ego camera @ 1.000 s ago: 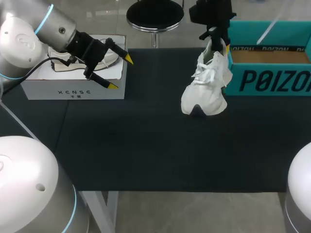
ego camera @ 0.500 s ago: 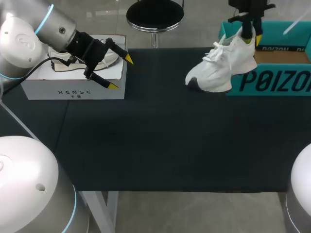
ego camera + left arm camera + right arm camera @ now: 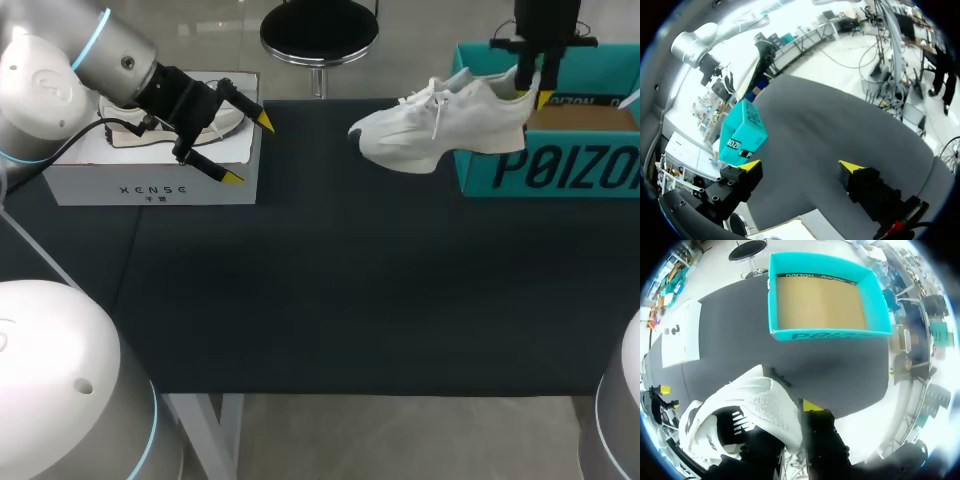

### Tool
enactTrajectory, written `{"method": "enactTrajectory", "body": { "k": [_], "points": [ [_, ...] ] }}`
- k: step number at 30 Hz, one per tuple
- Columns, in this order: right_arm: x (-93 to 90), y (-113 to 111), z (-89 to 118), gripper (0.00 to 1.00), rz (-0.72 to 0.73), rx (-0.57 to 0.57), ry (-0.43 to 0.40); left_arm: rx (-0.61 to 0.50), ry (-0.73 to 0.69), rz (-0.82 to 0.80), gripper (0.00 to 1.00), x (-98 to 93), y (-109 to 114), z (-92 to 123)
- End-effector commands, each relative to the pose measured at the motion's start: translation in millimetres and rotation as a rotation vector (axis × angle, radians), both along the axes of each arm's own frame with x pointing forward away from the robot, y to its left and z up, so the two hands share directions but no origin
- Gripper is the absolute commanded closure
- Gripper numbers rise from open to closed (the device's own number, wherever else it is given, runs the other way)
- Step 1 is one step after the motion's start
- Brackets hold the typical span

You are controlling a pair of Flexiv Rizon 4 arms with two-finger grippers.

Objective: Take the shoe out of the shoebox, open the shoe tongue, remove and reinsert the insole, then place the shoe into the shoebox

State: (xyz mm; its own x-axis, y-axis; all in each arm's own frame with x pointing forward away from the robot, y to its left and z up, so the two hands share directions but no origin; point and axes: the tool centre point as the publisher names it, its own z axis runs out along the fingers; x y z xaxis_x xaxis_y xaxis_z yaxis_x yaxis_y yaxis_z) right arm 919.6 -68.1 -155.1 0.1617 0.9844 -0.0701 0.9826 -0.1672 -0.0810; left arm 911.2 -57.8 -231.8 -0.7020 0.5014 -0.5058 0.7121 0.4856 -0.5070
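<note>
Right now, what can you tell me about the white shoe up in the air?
The white lace-up sneaker looks like soft mesh fabric, with a thick pale sole, white laces and a dark spot at the toe. It hangs above the dark table mat, lying roughly level. The right gripper pinches it at the heel opening. Its toe points toward the table's middle, and its heel is by the open teal cardboard shoebox.

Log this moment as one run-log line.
right pincer: shut on white lace-up sneaker, heel end, off table | teal cardboard shoebox: empty, sneaker not yet inside | left pincer: open, at white rectangular box
</note>
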Motion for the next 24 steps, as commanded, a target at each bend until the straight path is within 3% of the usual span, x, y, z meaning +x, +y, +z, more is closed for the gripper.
{"method": "enactTrajectory", "body": {
  "k": [1,4,9,15,24],
  "points": [
    [-8.2,-2.9,-0.7,1.0,-0.025,0.023,-0.052,0.004,0.0,0.0,0.0,0.5,-0.4,0.1],
    [-8.2,-2.9,-0.7,1.0,-0.025,0.023,-0.052,0.004,0.0,0.0,0.0,0.5,-0.4,0.1],
    [1.0,-18.8,-5.8,1.0,-0.143,-0.041,-0.041,0.004,0.0,0.0,0.0,0.5,-0.4,0.1],
    [9.6,-52.3,-15.5,1.0,-0.254,-0.02,-0.029,0.004,0.0,0.0,0.0,0.5,-0.4,0.1],
    [27.7,-115.4,-4.0,1.0,-0.357,-0.091,-0.071,0.004,0.0,0.0,0.0,0.5,-0.4,0.1]
  ]
}}
